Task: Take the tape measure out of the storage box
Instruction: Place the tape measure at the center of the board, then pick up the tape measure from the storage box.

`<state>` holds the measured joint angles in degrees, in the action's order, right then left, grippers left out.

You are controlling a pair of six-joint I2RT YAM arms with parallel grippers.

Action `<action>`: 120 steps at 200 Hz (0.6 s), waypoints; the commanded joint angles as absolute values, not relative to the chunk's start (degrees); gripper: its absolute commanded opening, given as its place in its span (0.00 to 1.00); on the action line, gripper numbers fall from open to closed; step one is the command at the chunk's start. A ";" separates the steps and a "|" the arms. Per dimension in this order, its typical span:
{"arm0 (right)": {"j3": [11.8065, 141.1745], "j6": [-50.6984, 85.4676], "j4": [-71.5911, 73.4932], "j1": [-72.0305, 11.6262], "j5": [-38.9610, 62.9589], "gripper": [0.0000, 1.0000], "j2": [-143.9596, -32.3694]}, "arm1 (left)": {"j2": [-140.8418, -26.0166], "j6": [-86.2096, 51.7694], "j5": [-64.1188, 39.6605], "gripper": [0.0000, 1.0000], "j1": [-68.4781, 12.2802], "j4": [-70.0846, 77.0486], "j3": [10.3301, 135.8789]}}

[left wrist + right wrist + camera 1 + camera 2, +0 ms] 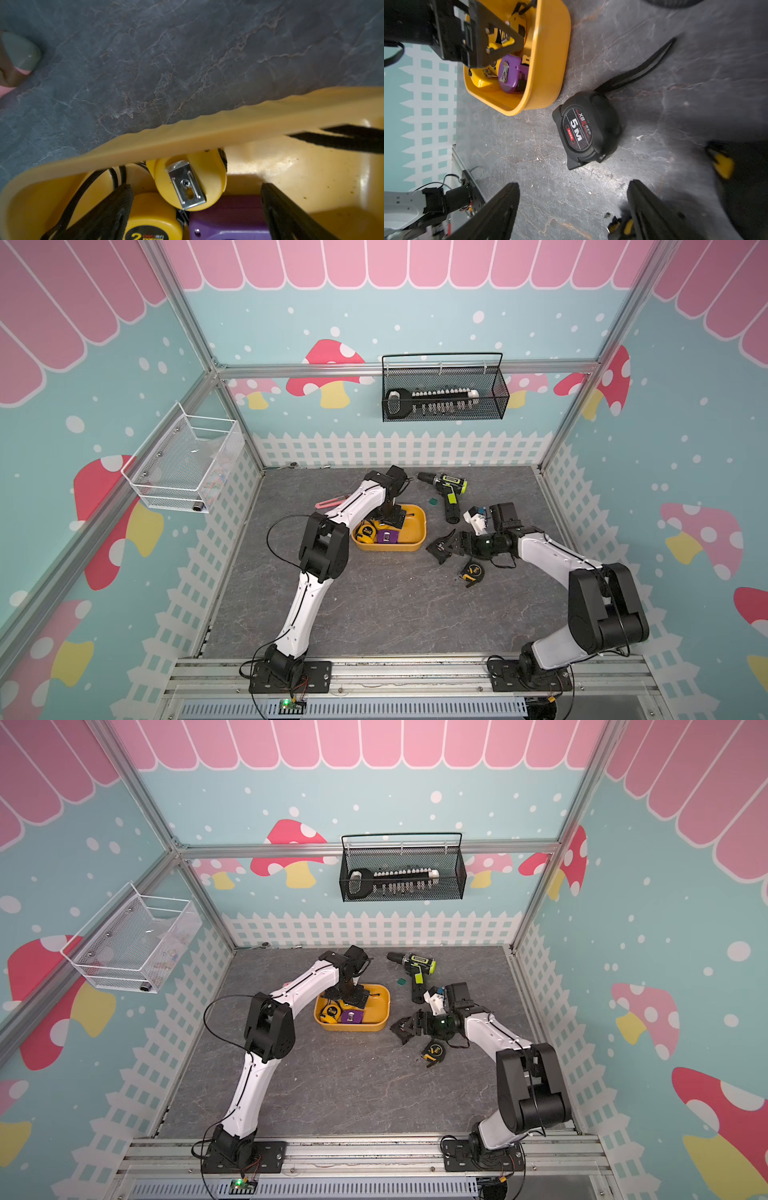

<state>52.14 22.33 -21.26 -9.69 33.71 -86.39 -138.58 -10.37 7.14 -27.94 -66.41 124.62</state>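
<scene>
Yellow-orange storage box (399, 546); black tape measure (586, 128); purple tape measure (228, 216).

Black tape measure (583, 128), round face label: there it is, a big white "5M", with "XB" right beside it.
Same label, red strip and fine print: too small to read.
Yellow tape measure (152, 216), black face: a yellow "2", then red "deli" followed by two Chinese characters.

A staged robot test cell; an aluminium frame (548, 364) carries printed walls of mushrooms (332, 352) and picket fence (395, 450); left arm (305, 593) and right arm (544, 547) are bolted to a rail (415, 672) at the grey bench (395, 605); wire baskets (442, 406) hang above.
</scene>
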 commanded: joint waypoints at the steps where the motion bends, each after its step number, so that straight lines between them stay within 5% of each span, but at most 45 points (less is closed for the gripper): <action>1: 55.33 17.71 -28.44 -9.12 28.39 0.88 -81.38 | -140.19 -8.68 8.08 0.99 -28.21 -67.77 126.49; 69: 55.87 17.13 -28.06 -9.05 28.02 0.88 -78.25 | -144.68 -7.73 6.00 0.96 -28.21 -67.74 129.36; 120: 54.14 17.72 -26.72 -9.08 28.96 0.86 -78.06 | -145.53 -8.02 4.00 0.66 -28.19 -67.68 130.47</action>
